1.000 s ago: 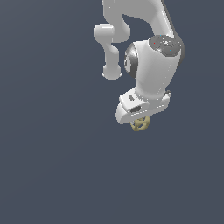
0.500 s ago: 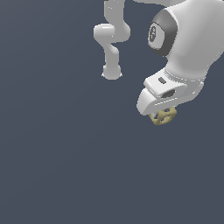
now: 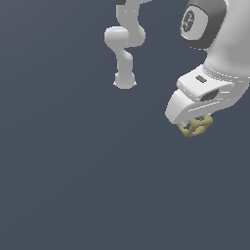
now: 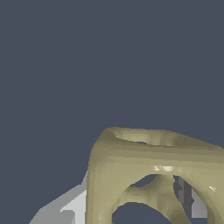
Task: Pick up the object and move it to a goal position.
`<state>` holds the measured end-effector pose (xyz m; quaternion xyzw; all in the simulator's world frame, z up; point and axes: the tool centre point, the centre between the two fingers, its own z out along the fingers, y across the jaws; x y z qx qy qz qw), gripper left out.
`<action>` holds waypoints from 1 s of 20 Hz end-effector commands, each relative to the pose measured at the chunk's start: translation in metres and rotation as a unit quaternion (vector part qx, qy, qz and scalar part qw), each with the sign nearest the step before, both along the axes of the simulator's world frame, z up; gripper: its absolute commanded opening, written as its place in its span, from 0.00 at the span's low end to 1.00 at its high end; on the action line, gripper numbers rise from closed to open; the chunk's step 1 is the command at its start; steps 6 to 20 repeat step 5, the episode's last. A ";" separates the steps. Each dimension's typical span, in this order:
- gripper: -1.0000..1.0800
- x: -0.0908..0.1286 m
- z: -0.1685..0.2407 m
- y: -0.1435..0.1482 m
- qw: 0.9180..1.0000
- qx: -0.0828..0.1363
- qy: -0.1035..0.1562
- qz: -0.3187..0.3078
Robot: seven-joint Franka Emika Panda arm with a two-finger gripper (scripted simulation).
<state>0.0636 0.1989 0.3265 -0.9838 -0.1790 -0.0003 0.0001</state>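
The object (image 3: 196,127) hangs under the white pincer (image 3: 194,122) at the exterior view's right, a little above mid-height, with plain dark grey all around it. No goal marker shows in either view. The pincer's body hides the fingertips in the exterior view, but the wrist view shows the object (image 4: 153,175) filling the space right at the camera, with a pale grey finger (image 4: 72,205) against one side and a darker one (image 4: 188,194) behind its bars on the other. So the pincer looks held wide apart by the object, holding it clear of any surface.

The piece is a tan-yellow lattice of thick rounded bars around round holes. By its look I judge it stiff and light, unlikely to crush or bend under a firm pinch. The curved bars give little flat area to press on, so it could twist or slide if gripped on a single rounded strut. The safest hold is across two opposite outer faces, with the pads bridging bars rather than slipping into a hole, much as the hold appears now.

No brand, label or readable writing shows on the object. The arm carries only a round dark disc (image 3: 188,21) with a pale mark too small to read.
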 end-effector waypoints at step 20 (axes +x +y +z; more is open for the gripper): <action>0.00 0.002 0.005 0.003 1.000 0.000 0.000 0.000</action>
